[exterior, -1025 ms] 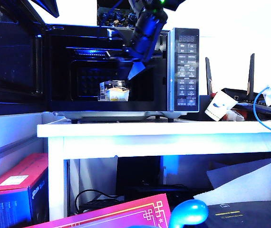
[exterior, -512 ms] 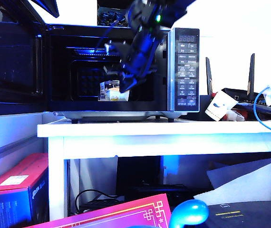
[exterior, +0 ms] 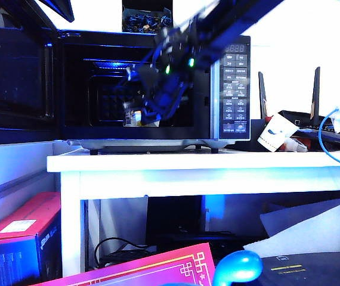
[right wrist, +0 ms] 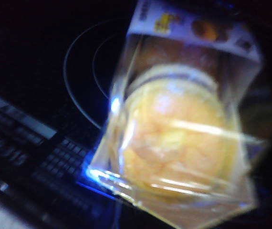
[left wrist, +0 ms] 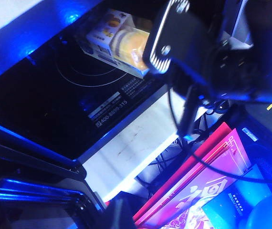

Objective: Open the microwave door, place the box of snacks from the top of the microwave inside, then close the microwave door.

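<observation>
You have one microwave [exterior: 158,89] to steer by, and everything here is placed against it. Its door [exterior: 15,77] stands swung wide open off the cavity's left side, and the one box of snacks [left wrist: 121,43] now sits on the cavity floor, near the front and beside the turntable ring, no longer up on the roof. Over the last second the right gripper [exterior: 152,110] has come lower and tilted in front of the cavity mouth, right over the box, and its jaws have drawn fully closed; the right wrist view is filled by the clear tub and its pale yellow contents [right wrist: 183,129], but no finger shows there, and the jaws hold nothing. The left gripper barely shows in the pictures (its wrist camera only looks down at the cavity floor and the right arm from the left of the microwave), and its jaws are shut on nothing. Judged from this, placing is essentially done and closing the door remains. Count: one microwave, one door, one snack box, one dark box of wrapped items [exterior: 147,19] on the microwave's roof, two arms.
</observation>
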Controlling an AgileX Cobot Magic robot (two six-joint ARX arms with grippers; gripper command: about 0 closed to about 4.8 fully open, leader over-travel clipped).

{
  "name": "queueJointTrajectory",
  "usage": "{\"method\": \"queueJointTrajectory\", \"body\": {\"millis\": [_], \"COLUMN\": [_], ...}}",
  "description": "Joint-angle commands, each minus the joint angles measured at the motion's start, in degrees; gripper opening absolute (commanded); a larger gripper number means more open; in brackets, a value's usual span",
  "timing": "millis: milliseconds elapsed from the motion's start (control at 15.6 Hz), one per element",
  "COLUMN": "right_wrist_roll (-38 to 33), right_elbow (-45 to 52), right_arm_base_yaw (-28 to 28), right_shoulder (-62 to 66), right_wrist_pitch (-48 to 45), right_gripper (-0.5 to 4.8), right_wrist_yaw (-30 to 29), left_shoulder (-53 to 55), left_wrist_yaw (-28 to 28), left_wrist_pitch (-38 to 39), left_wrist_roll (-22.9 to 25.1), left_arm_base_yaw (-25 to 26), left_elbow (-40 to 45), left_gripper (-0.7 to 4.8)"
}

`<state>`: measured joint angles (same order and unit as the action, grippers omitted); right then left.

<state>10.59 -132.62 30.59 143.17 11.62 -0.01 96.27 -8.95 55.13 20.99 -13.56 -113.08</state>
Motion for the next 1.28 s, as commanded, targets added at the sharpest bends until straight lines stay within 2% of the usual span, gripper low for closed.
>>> {"method": "queueJointTrajectory", "body": {"millis": [64,256,384,704,833,1025,1153,1281], "right_wrist_roll": [-0.04,0.2,0.2,0.11,-0.11,-0.09,-0.11,-0.11], "right_elbow": [-0.2,-0.2,-0.22,-0.31,-0.31,-0.31,-0.31,-0.31], "right_arm_base_yaw": [-0.22,-0.44,-0.44,0.87,1.4,1.6,1.55,1.53], "right_shoulder": [1.07,1.68,1.46,-10.23,-16.04,-26.23,-32.87,-38.69], "right_wrist_pitch": [-6.45,-10.23,-7.67,23.5,30.29,33.33,32.89,32.74], "right_gripper": [-0.06,-0.05,-0.05,-0.06,-0.06,-0.06,-0.06,-0.06], "right_wrist_yaw": [-0.02,0.07,0.07,5.33,5.31,5.95,9.38,10.91], "left_shoulder": [-0.26,-0.26,-0.26,-1.42,-4.44,-11.8,-16.74,-19.91], "left_wrist_yaw": [-0.22,-0.24,-0.24,-0.24,-0.28,0.15,6.21,16.87], "left_wrist_pitch": [-0.33,-0.31,0.11,0.11,0.07,1.03,3.13,6.27], "left_wrist_roll": [0.0,0.0,0.0,-1.46,-3.91,-4.11,-5.57,-7.63], "left_arm_base_yaw": [0.02,0.02,0.02,0.02,0.02,0.02,0.02,0.02], "left_elbow": [-0.24,-0.24,-0.24,-0.33,-0.33,-0.33,-0.33,-0.33], "left_gripper": [-0.06,-0.06,-0.06,-0.06,-0.06,-0.06,-0.06,-0.06]}}
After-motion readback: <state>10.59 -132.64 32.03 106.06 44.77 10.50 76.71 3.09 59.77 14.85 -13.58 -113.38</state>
